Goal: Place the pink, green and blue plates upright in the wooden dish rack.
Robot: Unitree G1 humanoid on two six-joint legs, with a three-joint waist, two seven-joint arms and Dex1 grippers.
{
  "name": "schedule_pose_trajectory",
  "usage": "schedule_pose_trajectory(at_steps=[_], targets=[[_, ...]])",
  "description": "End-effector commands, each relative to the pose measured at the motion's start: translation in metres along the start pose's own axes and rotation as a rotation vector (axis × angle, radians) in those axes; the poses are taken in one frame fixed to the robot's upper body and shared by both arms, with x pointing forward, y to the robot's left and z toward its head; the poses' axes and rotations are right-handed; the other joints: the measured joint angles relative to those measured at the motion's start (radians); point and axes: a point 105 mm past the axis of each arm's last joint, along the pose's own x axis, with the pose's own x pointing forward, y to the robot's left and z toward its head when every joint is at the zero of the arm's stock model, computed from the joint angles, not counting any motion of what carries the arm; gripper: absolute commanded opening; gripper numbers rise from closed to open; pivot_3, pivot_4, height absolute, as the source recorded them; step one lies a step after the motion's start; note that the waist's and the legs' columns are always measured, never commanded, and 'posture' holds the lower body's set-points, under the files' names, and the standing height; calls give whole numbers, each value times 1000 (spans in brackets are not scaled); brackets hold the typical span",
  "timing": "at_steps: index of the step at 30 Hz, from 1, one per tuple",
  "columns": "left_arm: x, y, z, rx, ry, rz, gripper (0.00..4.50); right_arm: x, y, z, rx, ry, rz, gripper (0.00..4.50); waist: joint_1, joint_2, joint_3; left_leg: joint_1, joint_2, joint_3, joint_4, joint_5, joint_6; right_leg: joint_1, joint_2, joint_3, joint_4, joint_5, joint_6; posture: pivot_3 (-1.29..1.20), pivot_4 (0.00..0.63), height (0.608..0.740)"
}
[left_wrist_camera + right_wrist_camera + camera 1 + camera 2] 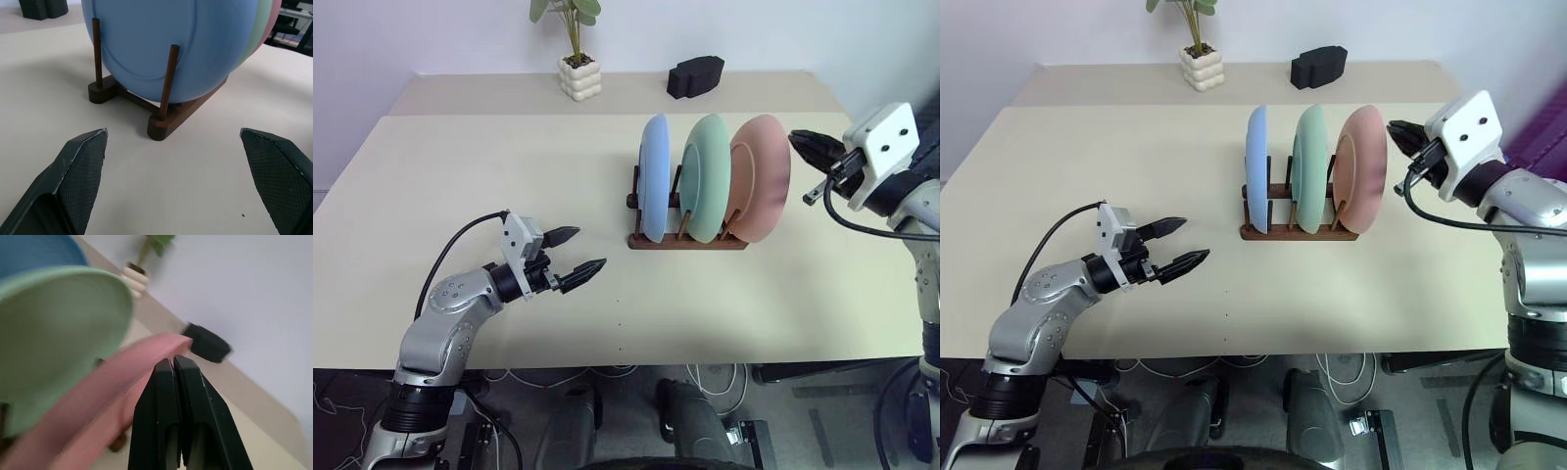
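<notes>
While upright in the wooden dish rack (688, 238): blue plate (654, 176), green plate (706, 176), pink plate (760, 178). Left end effector (579, 257) wide open, empty, left of rack; right end effector (800, 144) shut, empty, beside pink plate's rim.

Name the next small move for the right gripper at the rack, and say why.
Probably draw the shut right gripper back from the salmon pink round plate. All three plates, the pale mint green one and light blue one too, already stand upright in the dark wooden peg rack.
</notes>
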Motion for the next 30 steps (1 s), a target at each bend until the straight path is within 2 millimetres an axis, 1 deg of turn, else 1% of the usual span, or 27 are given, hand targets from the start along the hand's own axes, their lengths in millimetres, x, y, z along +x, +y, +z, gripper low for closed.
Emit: schedule_pose_trajectory(at_steps=[1,3,5,7,9,11,13,14,16,18,20,24,26,29,30], targets=[[0,-1,11,47,-38,8,4500,-5,-29,1,-11,-14,-127,33,0,0,0,0,0,0,0,0,0,0,0,0,0,0,0,0,150,736],[-1,4,10,57,-38,43,4500,-11,-33,-21,-14,41,-143,33,2,0,0,0,0,0,0,0,0,0,0,0,0,0,0,0,150,736],[-3,9,9,69,-32,78,4500,-17,-36,-36,0,71,-156,33,4,0,0,0,0,0,0,0,0,0,0,0,0,0,0,0,150,736],[-8,20,7,90,-34,142,4500,-23,-38,-50,37,83,-172,33,3,0,0,0,0,0,0,0,0,1,0,0,0,0,0,0,150,736],[-16,39,6,105,-37,242,4500,-30,-38,-66,73,105,-184,33,1,0,0,0,-1,0,0,0,0,1,0,0,0,0,0,0,150,736],[-28,57,-1,118,-16,342,4500,-38,-35,-84,99,140,-186,33,-3,0,0,1,-1,0,0,0,0,1,0,0,1,0,0,0,150,736],[-40,64,-7,117,3,383,4500,-45,-27,-98,126,158,-166,33,-3,0,0,3,0,1,-1,0,0,1,0,0,1,0,1,0,150,736],[-43,64,-8,118,6,387,4500,-47,-25,-102,136,161,-160,33,-4,0,0,3,0,1,-1,0,0,1,0,0,1,0,1,0,150,736],[-56,66,-14,113,30,413,4500,-53,-15,-110,164,161,-131,33,-4,0,0,3,0,1,-1,0,0,1,0,0,1,0,1,0,150,736],[-61,66,-18,107,43,425,4500,-57,-6,-118,211,165,-100,33,-2,0,0,3,0,1,-1,0,0,2,0,0,1,0,1,0,150,736],[-61,65,-21,101,47,423,4500,-59,4,-124,265,159,-73,33,-1,0,0,4,0,1,-1,0,0,2,0,1,1,0,1,0,150,736],[-54,62,-20,96,40,406,4500,-63,11,-132,321,157,-55,33,1,0,0,4,0,1,0,0,0,4,0,1,1,0,0,0,150,736],[-52,60,-19,89,36,384,4500,-66,13,-135,334,160,-49,33,1,0,0,4,0,1,0,0,0,4,0,1,1,0,0,0,150,736],[-50,60,-28,76,54,372,4500,-72,12,-139,350,158,-72,33,0,0,0,5,0,1,0,0,0,4,0,1,1,0,0,0,150,736],[-50,60,-29,72,53,368,4500,-73,13,-137,364,146,-75,33,0,0,0,5,0,1,0,0,0,4,0,1,1,0,0,0,150,736]])
